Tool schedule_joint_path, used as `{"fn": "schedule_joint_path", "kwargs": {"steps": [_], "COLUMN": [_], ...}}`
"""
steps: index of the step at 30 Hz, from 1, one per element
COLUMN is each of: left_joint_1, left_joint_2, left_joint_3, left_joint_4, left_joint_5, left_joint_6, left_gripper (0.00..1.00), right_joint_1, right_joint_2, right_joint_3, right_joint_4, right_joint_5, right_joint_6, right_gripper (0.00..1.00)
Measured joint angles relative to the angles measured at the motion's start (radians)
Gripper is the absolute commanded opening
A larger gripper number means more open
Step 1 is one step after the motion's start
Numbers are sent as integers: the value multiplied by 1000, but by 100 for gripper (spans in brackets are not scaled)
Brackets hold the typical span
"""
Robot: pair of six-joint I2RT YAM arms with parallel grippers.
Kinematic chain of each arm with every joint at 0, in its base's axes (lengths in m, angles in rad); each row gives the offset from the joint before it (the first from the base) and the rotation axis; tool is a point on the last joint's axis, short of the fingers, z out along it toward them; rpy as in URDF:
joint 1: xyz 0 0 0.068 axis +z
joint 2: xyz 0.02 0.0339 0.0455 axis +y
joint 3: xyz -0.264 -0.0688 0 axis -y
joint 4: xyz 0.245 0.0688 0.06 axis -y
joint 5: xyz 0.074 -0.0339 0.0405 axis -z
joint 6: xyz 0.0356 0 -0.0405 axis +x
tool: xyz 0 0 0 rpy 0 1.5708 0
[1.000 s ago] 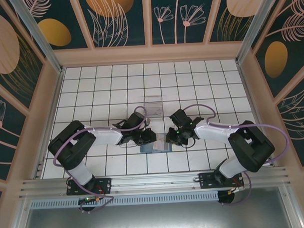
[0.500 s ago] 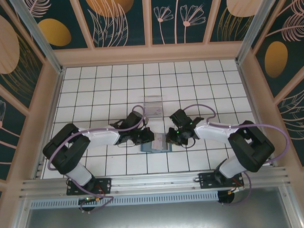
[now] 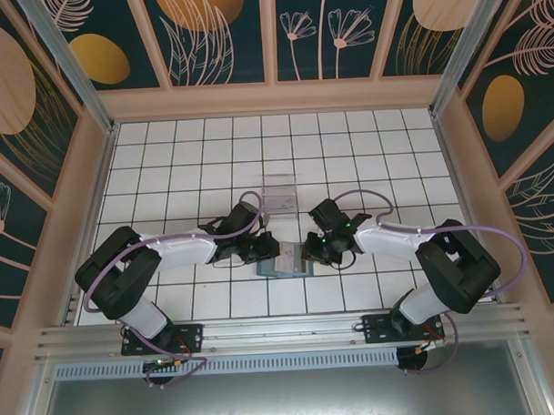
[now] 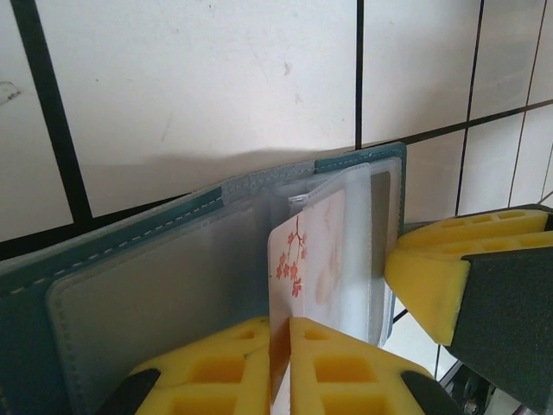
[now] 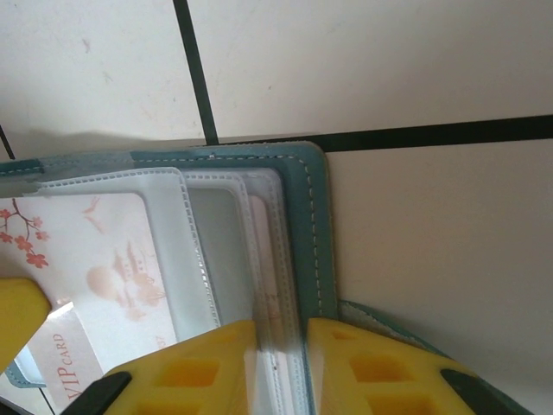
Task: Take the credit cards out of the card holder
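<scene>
The teal card holder lies open on the tiles between both arms. My left gripper is part open around the edge of a pale credit card printed with red blossoms, which sticks partly out of a clear sleeve of the card holder. In the right wrist view the same credit card reads "VIP CARD". My right gripper is shut on the card holder's teal cover edge and its clear sleeves. From above, the left gripper and right gripper face each other over the holder.
A see-through plastic box stands on the tiles just behind the two grippers. The right gripper's yellow finger sits close beside the card in the left wrist view. White tiled floor stretches to the pen walls.
The left arm's elbow has swung out to the left while its gripper stayed at the holder. The right arm has barely moved.
</scene>
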Motion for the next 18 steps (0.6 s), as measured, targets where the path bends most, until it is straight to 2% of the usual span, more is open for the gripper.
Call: {"fn": "schedule_joint_path", "kwargs": {"steps": [9,14,18], "left_joint_1": [4,5,5], "left_joint_2": [50,72,82], "left_joint_3": [2,10,12], "left_joint_4": [46,54,56], "left_joint_5": [74,95,100], "left_joint_6": [7,15,17], "left_gripper": [14,15,15], "right_joint_1": [7,17,23], "right_joint_2": [2,17,31], "right_joint_3": [33,53,68], "right_joint_4": [-46,-63,-82], "right_joint_5": [25,38,51], "right_joint_6": [-3,-5,-5], "right_gripper": [50,53,49]}}
